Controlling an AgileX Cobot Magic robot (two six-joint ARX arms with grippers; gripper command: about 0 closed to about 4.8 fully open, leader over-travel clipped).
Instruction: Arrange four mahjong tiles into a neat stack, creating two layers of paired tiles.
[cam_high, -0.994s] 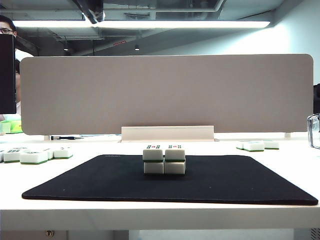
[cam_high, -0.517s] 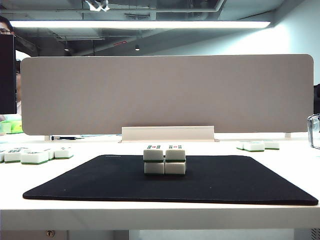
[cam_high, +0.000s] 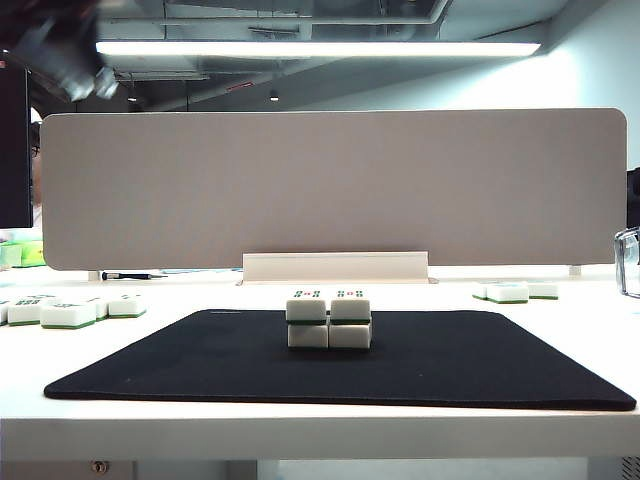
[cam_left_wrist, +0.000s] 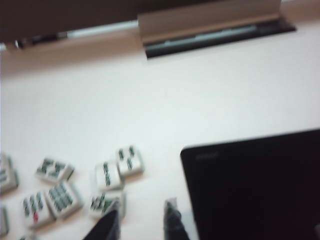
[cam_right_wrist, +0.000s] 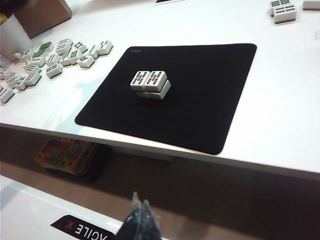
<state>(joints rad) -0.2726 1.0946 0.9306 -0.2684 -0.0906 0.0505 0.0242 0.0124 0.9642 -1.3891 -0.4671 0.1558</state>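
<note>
The four mahjong tiles form the stack, two wide and two high with green bands between layers, in the middle of a black mat. The right wrist view shows the stack standing alone on the mat. My left gripper hangs blurred over the white table by the mat's corner, its jaws apart with nothing between them. In the exterior view the left arm is a blur high at the upper left. My right gripper is shut and empty, off the table's near edge, far from the stack.
Loose tiles lie scattered left of the mat, far below the left gripper. A few more tiles sit at the back right. A beige divider board with a low stand closes the back. A cardboard box stands far left.
In the exterior view the left arm has swung from the top, left of centre, further left and down. The stack and the right arm have not moved.
</note>
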